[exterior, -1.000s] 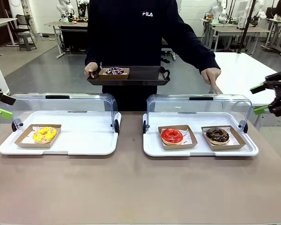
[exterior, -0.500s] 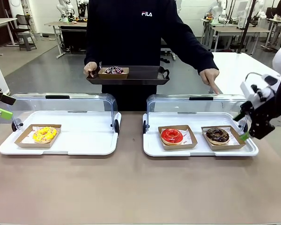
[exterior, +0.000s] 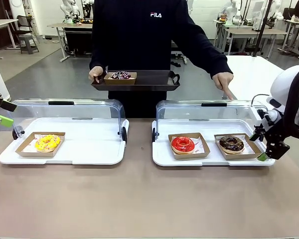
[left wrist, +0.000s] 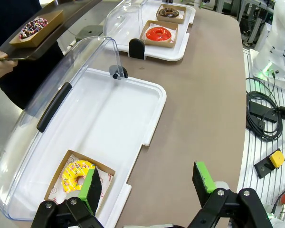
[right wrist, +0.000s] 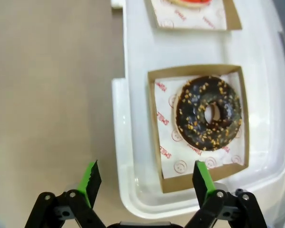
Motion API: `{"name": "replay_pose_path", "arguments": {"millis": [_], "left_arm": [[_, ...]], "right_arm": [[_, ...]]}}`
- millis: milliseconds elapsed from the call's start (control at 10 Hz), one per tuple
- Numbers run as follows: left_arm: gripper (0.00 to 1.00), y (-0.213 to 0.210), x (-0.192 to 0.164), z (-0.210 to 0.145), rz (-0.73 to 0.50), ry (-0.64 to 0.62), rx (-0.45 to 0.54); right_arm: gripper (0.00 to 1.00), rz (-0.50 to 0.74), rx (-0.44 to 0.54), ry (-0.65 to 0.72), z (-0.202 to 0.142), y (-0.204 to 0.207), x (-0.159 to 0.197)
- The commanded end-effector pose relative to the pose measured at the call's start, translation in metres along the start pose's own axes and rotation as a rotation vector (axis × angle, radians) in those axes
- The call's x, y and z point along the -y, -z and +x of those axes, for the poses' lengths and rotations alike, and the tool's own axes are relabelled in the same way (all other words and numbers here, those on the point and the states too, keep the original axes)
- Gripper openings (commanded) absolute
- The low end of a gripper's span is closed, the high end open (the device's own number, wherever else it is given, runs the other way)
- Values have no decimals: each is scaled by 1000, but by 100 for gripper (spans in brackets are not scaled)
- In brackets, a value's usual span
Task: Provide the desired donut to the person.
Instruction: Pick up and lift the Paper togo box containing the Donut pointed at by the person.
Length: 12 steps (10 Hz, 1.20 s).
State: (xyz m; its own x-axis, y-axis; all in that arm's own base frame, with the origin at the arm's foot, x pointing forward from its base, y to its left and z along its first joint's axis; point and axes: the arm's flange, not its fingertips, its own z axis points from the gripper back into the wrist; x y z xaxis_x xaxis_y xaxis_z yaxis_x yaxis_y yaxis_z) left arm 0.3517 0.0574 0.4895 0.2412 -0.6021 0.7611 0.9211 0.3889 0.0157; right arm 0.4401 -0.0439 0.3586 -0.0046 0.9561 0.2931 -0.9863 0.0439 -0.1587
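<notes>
The person [exterior: 139, 35] stands across the table and holds a black tray [exterior: 149, 80] carrying a sprinkled donut [exterior: 120, 75]. Their other hand [exterior: 224, 82] points a finger down at the right case's lid above the chocolate donut [exterior: 231, 143] [right wrist: 209, 114]. That donut lies in a cardboard tray beside a red donut [exterior: 182, 144]. My right gripper [exterior: 259, 145] [right wrist: 145, 178] hangs open at the case's right end, close to the chocolate donut's cardboard tray. My left gripper [exterior: 0, 112] [left wrist: 149, 183] is open at the far left, above a yellow donut [exterior: 48, 143] [left wrist: 76, 175].
Two white display trays [exterior: 89, 149] [exterior: 214, 159] have their clear lids [exterior: 65, 109] [exterior: 209, 112] raised at the back. The brown tabletop [exterior: 139, 199] spreads in front of them. Cables and a yellow button box [left wrist: 275, 159] lie beside the table.
My right arm has swung in from the far right and come down to the right end of the right tray, beside the chocolate donut. The left arm is still.
</notes>
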Motion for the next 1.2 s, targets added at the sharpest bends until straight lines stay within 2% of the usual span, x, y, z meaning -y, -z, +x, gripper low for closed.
{"name": "replay_pose_path", "arguments": {"millis": [0, 400, 800, 900, 1000, 1100], "left_arm": [[100, 0, 0, -1, 3, -6, -1], [100, 0, 0, -1, 3, -6, -1], [100, 0, 0, -1, 3, -6, -1], [100, 0, 0, -1, 3, -6, -1], [100, 0, 0, -1, 3, -6, -1], [100, 0, 0, -1, 3, -6, -1]], "right_arm": [[100, 1, -48, -8, -3, 8, 14], [100, 23, -58, -26, -7, 13, 20], [100, 15, -24, -58, -9, 25, 26], [76, 15, -29, -64, -11, 28, 28], [46, 18, -31, -65, -13, 31, 30], [22, 14, -33, -81, -15, 34, 32]]}}
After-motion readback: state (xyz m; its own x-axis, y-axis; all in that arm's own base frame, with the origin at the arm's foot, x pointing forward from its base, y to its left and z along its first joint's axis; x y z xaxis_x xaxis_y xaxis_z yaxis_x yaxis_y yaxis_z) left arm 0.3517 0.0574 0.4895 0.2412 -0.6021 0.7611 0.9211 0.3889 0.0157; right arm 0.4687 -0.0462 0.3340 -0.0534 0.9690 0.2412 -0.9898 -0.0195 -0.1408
